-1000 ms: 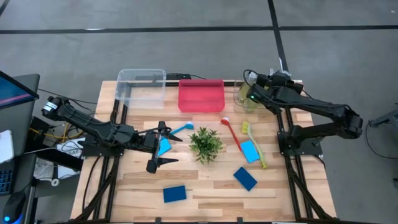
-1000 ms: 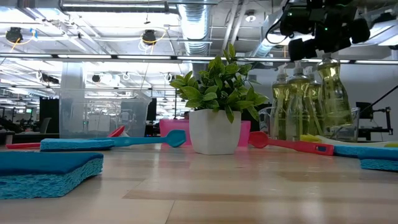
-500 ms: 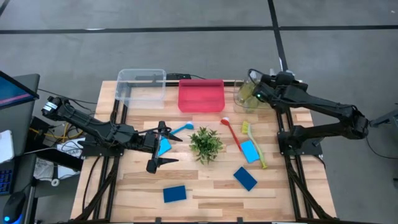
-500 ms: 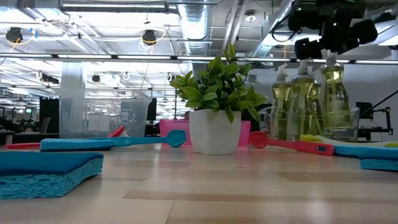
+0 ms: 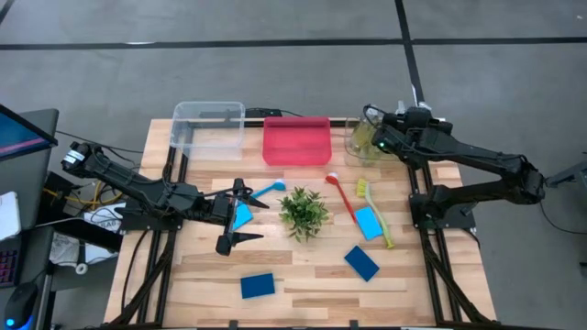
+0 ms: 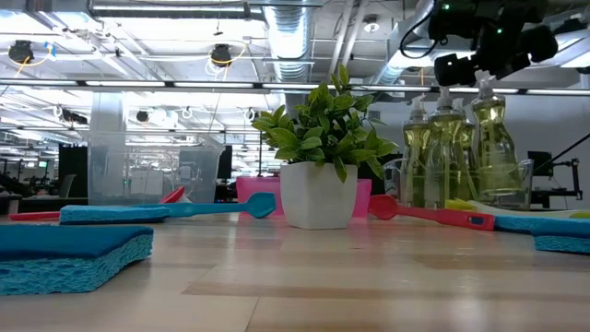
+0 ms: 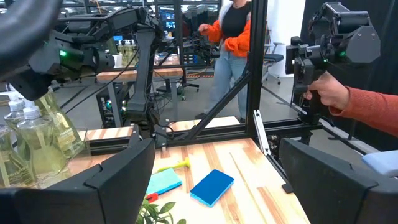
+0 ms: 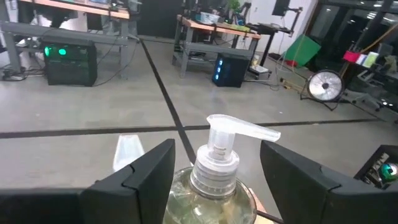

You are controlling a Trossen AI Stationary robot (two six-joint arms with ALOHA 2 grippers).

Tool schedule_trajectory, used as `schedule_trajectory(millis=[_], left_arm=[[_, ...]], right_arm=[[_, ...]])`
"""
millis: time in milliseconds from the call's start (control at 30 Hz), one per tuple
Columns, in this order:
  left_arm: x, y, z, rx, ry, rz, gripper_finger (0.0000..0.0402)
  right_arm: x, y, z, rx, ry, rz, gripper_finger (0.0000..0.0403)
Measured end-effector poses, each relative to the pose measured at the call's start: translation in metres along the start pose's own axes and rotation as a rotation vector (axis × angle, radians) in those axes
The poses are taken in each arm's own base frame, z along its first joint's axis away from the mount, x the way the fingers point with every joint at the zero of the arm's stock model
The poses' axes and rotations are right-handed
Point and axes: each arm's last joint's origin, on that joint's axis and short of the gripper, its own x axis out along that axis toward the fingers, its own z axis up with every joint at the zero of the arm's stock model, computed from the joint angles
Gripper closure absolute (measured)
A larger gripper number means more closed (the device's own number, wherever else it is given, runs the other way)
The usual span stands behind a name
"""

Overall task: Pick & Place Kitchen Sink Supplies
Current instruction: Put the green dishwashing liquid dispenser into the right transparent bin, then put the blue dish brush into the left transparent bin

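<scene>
Four clear pump bottles of yellow-green liquid stand at the table's far right corner, inside a clear container (image 5: 359,145). My right gripper (image 5: 374,139) is above them, open around the rightmost pump bottle (image 6: 493,138). My left gripper (image 5: 238,216) hovers wide open at the left-middle, its fingers on either side of a blue sponge (image 5: 242,215) lying flat. A blue brush (image 5: 266,192), red brush (image 5: 344,197), yellow brush (image 5: 374,215) and more sponges (image 5: 369,222), (image 5: 361,263), (image 5: 257,285) lie on the wood. My right gripper is open, with the pump bottle's neck and shoulder (image 8: 214,177), just under the white pump head (image 8: 230,134), between the two fingers. The fingers come level from the table's right side. The bottle sits a little higher than its neighbours and leans; its base is hidden behind the container.
A small potted plant (image 5: 304,211) stands mid-table. A pink bin (image 5: 296,142) and a clear bin (image 5: 209,126) sit along the far edge. A person (image 7: 233,37) and another hand holding a controller (image 7: 329,93) show beyond the table.
My right gripper has shifted slightly toward the table's right edge at the bottle's neck. The bottle has crept downward a little. The left arm has kept still.
</scene>
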Motion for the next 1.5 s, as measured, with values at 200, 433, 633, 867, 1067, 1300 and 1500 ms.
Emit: schedule_trajectory(millis=[200,433,633,867,1067,1300,1500], left_arm=[[0.0,0.0,0.0,0.0,0.0,0.0,0.0056],[0.0,0.0,0.0,0.0,0.0,0.0,0.0056],[0.0,0.0,0.0,0.0,0.0,0.0,0.0056],[0.0,0.0,0.0,0.0,0.0,0.0,0.0056],[0.0,0.0,0.0,0.002,0.0,0.0,0.0056],[0.0,0.0,0.0,0.002,0.0,0.0,0.0056],[0.0,0.0,0.0,0.003,0.0,0.0,0.0056]], right_arm=[[-0.002,0.0,-0.001,-0.055,-0.001,0.009,0.0173],[-0.003,-0.006,-0.001,-0.062,0.061,0.058,0.0173],[-0.009,-0.014,0.003,-0.015,0.079,0.113,0.0173],[-0.012,-0.019,0.007,0.028,0.034,0.109,0.0173],[-0.011,-0.016,0.01,0.093,0.005,0.095,0.0173],[-0.011,-0.017,0.014,0.148,-0.019,0.084,0.0173],[-0.016,-0.028,0.018,0.186,-0.031,0.108,0.0173]])
